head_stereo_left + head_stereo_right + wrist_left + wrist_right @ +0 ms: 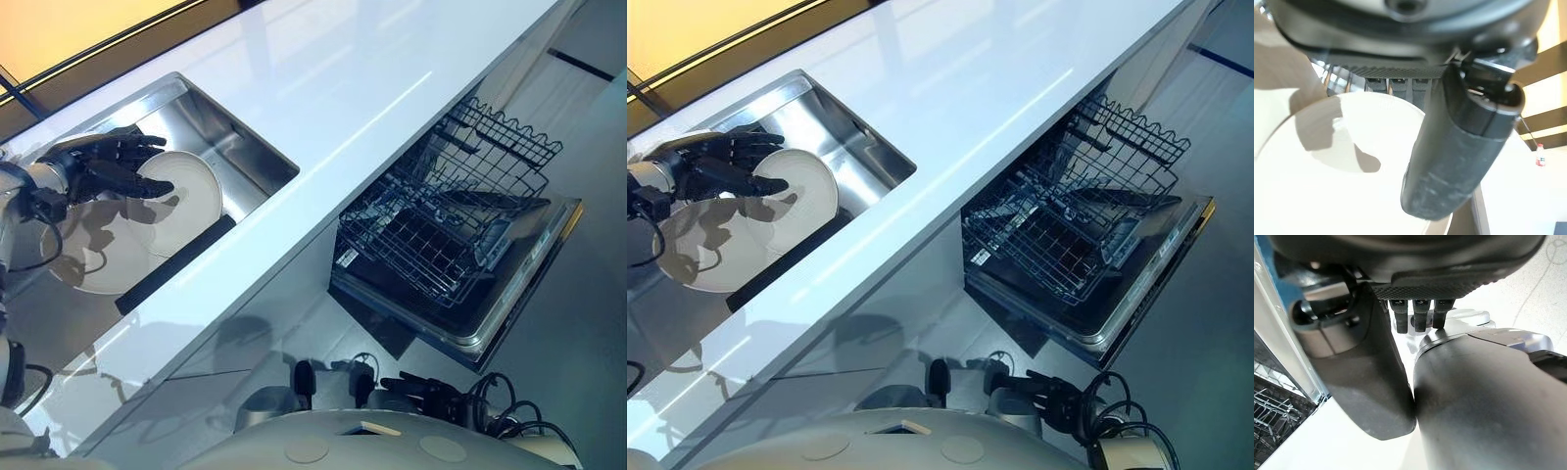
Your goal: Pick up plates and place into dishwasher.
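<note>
Left hand [108,166] closing on the rim of the upper plate [191,191] in the sink [245,147]: needs a firm grip, lift straight, tilt edge-on for the dishwasher rack [441,225]. Two plates, second one [103,259] lying flat underneath; one rack. Right hand [1058,399] hanging low, fingers open, nothing held.

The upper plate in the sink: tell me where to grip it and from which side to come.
Grip the upper plate at its rim, coming from the robot's left, where the left hand is already closing on that edge, thumb on the face. It lies tilted over the lower plate, so that rim seems raised enough for fingers to slip under. The sink wall crowds the far side.
</note>
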{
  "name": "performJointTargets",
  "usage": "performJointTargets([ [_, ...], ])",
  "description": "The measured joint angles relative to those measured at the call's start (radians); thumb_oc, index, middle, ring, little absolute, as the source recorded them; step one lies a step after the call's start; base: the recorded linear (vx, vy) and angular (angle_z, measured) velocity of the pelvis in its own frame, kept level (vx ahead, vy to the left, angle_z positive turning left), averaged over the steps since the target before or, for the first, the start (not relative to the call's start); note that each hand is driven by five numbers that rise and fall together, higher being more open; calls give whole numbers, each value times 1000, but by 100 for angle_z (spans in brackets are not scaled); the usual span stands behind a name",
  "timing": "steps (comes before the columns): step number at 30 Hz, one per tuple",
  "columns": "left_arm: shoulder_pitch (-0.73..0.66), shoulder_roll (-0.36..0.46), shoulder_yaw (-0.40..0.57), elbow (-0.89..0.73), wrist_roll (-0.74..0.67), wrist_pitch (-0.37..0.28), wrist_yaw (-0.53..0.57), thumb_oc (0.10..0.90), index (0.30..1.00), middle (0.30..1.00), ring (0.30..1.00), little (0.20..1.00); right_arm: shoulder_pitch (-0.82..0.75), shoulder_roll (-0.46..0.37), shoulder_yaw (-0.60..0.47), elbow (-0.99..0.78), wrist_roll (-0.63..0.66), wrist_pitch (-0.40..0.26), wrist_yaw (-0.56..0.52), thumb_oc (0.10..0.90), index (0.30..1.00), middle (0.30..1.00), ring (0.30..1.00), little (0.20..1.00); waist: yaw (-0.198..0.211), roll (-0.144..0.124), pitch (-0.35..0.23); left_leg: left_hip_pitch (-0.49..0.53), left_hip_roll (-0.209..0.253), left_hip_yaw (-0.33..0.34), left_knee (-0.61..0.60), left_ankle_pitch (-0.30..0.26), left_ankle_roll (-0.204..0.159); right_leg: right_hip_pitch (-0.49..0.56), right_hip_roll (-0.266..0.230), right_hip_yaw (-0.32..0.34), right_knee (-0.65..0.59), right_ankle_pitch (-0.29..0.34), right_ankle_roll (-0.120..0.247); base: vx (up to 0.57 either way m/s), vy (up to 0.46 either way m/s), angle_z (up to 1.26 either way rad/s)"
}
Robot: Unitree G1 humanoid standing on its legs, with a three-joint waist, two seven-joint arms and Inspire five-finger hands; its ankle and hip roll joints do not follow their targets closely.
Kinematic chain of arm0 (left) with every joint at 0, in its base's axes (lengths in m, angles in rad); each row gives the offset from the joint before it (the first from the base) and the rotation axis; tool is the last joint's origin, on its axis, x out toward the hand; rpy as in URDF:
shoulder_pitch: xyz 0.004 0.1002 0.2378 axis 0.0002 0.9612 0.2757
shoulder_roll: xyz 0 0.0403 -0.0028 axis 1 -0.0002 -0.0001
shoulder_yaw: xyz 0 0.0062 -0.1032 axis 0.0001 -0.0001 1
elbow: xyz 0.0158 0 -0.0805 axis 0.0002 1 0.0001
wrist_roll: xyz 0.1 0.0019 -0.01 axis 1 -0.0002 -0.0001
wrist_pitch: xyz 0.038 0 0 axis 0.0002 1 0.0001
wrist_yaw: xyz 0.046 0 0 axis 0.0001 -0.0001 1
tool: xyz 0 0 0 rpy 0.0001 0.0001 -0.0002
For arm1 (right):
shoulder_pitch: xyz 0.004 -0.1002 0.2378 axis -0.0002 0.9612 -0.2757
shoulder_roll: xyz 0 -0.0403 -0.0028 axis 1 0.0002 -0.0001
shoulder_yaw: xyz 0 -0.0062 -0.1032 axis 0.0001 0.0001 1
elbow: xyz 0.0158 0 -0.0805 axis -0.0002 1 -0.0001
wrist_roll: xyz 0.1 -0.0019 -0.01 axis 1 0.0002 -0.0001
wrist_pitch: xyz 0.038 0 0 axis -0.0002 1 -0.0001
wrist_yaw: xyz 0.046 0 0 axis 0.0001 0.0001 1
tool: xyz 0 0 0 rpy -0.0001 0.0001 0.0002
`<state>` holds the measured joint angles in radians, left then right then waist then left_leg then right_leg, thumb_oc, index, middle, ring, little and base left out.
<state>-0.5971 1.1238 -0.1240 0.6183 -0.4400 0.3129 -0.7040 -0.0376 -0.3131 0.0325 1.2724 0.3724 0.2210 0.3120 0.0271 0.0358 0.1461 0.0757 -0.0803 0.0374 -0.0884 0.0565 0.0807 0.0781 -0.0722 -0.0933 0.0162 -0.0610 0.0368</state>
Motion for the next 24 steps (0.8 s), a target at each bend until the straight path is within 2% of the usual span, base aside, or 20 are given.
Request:
performJointTargets([
  [1, -1, 8, -2, -13, -32, 16, -6, 100, 300, 300, 300, 200, 0, -2, -6, 0, 0, 1, 1, 800, 900, 900, 900, 900, 2, 2, 1, 0, 0, -1, 0, 0, 0, 1, 0, 0, 0, 0, 0, -45, -60, 4],
  [4, -2, 10, -8, -64, -130, 47, -10, 100, 300, 300, 300, 200, 2, -6, -19, 2, -1, 6, 3, 800, 900, 900, 900, 900, 14, 5, 3, 1, -1, -3, 0, 0, 0, 2, -1, 0, -2, 0, 0, -46, -69, 2],
  [9, 0, 3, -23, -137, -194, 50, 85, 100, 300, 300, 300, 200, 3, -8, -20, 9, 1, 10, 6, 800, 900, 900, 900, 900, 21, 5, 3, 10, -6, -10, 0, 1, 1, 27, -3, 1, -29, 6, 9, -51, -106, 5],
  [16, 1, -14, -20, -142, -235, 45, 129, 100, 300, 300, 300, 200, 6, -15, -20, 20, 1, 5, 36, 800, 900, 900, 900, 900, 20, 2, 1, 19, -7, -13, 0, 1, 1, 50, -2, 2, -57, 13, 13, -51, -121, 2],
  [22, 38, -18, 6, -178, -237, 4, 145, 100, 300, 300, 300, 200, 9, -16, -19, 20, 17, -7, 44, 800, 900, 900, 900, 900, 19, -5, -3, 24, -7, -13, 0, 0, 0, 67, -1, 1, -80, 23, 12, -63, -114, 1],
  [24, 51, -25, 8, -188, -239, -24, 162, 100, 300, 300, 300, 200, 12, -14, -20, 19, 40, -34, 45, 800, 900, 900, 900, 900, 20, -11, -7, 25, -7, -13, 0, 0, 0, 71, -1, 1, -88, 27, 12, -68, -128, 1],
])
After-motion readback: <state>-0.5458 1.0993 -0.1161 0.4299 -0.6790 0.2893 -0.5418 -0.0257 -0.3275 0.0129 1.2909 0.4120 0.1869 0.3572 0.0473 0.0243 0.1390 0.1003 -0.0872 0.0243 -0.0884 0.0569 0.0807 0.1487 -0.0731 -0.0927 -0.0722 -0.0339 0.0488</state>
